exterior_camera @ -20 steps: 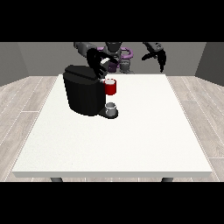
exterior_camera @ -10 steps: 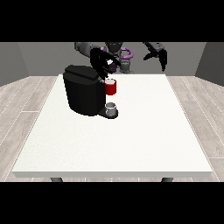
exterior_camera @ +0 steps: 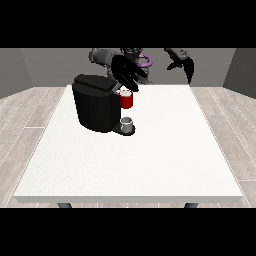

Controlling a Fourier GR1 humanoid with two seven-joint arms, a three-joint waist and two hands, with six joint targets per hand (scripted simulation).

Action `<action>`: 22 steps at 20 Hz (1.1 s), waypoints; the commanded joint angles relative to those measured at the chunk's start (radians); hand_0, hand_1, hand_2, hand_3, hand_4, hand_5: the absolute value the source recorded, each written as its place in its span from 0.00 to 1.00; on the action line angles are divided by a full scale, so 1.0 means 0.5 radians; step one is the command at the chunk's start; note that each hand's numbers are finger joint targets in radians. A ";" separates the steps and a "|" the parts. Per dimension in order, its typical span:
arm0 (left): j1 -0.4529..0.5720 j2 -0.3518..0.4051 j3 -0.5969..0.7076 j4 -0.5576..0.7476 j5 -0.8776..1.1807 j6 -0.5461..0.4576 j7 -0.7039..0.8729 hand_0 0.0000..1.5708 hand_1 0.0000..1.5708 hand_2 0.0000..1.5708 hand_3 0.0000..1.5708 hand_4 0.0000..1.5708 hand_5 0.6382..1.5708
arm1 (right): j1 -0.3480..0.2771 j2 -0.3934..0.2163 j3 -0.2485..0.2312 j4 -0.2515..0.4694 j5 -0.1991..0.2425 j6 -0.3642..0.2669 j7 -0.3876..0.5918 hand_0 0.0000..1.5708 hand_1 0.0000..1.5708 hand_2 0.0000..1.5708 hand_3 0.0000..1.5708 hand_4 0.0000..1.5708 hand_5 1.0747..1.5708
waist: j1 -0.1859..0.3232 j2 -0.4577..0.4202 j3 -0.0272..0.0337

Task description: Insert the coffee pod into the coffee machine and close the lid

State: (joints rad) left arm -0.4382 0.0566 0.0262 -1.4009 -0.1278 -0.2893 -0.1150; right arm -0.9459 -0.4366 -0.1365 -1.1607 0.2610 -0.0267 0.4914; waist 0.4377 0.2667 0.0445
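Table (exterior_camera: 150, 165) carries the black coffee machine (exterior_camera: 95, 107) near its far left corner, with a red thing at the machine (exterior_camera: 126, 100) and a grey thing (exterior_camera: 127, 123) on the machine's base below. The hand at the view's left (exterior_camera: 127, 74) hangs spread just above the red thing, grasping nothing. The hand at the view's right (exterior_camera: 182, 64) hovers beyond the far edge, fingers relaxed downward.

A single front view looks from across the surface (exterior_camera: 150, 160), raised and tilted downward, facing the robot (exterior_camera: 131, 56); the robot sits small at the top, far from the camera; the near edge of the surface lies closest, low in view; wooden floor (exterior_camera: 30, 115) shows either side.
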 commanded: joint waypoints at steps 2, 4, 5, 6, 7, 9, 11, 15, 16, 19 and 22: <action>-0.103 -0.010 -0.024 0.004 0.011 -0.033 -0.026 0.00 0.00 0.00 0.00 0.27 1.00 | -0.267 0.170 0.054 -0.141 -0.119 0.040 -0.169 0.00 0.00 0.00 0.00 0.00 1.00 | 0.266 0.084 -0.087; -0.133 -0.022 -0.044 -0.015 0.009 -0.038 -0.007 0.00 0.00 0.00 0.00 0.23 1.00 | -0.196 0.196 0.035 -0.195 -0.100 -0.014 -0.177 0.00 0.00 0.00 0.00 0.00 1.00 | 0.314 0.122 -0.083; -0.130 0.001 -0.024 0.007 0.042 -0.080 -0.016 0.00 0.00 0.00 0.00 0.22 1.00 | -0.211 0.177 -0.009 -0.195 -0.147 0.008 -0.178 0.00 0.00 0.00 0.00 0.00 1.00 | 0.326 0.134 -0.084; -0.138 -0.015 -0.053 -0.005 -0.002 -0.045 -0.007 0.00 0.00 0.00 0.00 0.16 1.00 | -0.208 0.158 -0.037 -0.169 -0.156 0.005 -0.211 0.00 0.00 0.00 0.00 0.00 1.00 | 0.324 0.175 -0.083; -0.170 -0.028 -0.046 -0.008 0.035 -0.065 0.021 0.00 0.00 0.00 0.00 0.00 1.00 | -0.215 0.227 -0.011 -0.195 -0.156 -0.031 -0.213 0.00 0.00 0.00 0.00 0.00 1.00 | 0.342 0.139 -0.085; -0.256 -0.011 -0.030 -0.022 0.034 -0.060 0.046 0.00 0.00 0.00 0.00 0.13 1.00 | -0.307 0.224 -0.021 -0.131 -0.165 -0.029 -0.276 0.00 0.00 0.00 0.00 0.00 1.00 | 0.345 0.241 -0.088; -0.227 -0.006 -0.002 -0.004 0.049 -0.052 -0.005 0.00 0.00 0.00 0.00 0.20 1.00 | -0.309 0.281 0.035 -0.139 -0.141 -0.039 -0.375 0.00 0.00 0.00 0.00 0.08 1.00 | 0.285 0.243 -0.089; -0.194 -0.006 0.014 -0.001 0.062 -0.042 0.067 0.00 0.00 0.00 0.00 0.19 1.00 | -0.389 0.361 0.082 -0.025 -0.143 -0.024 -0.438 0.00 0.00 0.00 0.00 0.00 1.00 | 0.237 0.182 -0.090; -0.151 0.042 0.027 -0.018 0.073 -0.088 0.011 0.00 0.00 0.00 0.00 0.20 1.00 | -0.414 0.301 -0.003 0.006 -0.226 0.037 -0.505 0.00 0.00 0.00 0.00 0.00 1.00 | 0.198 0.197 -0.089; -0.193 0.012 0.039 0.015 0.074 -0.046 0.015 0.00 0.00 0.00 0.00 0.22 1.00 | -0.400 0.513 0.132 -0.019 -0.159 -0.072 -0.598 0.00 0.00 0.00 0.00 0.00 1.00 | 0.136 0.166 -0.090; -0.023 0.017 0.051 0.012 0.078 -0.046 -0.026 0.00 0.00 0.00 0.00 0.16 1.00 | -0.290 0.607 0.194 -0.033 -0.151 -0.079 -0.721 0.00 0.00 0.00 0.00 0.11 1.00 | 0.060 0.039 -0.090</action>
State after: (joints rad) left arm -0.4959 0.0701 0.0471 -1.4048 -0.0839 -0.3246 -0.1036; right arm -1.1017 -0.1960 -0.0768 -1.1726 0.1815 -0.0546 0.1873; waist 0.5099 0.3266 0.0005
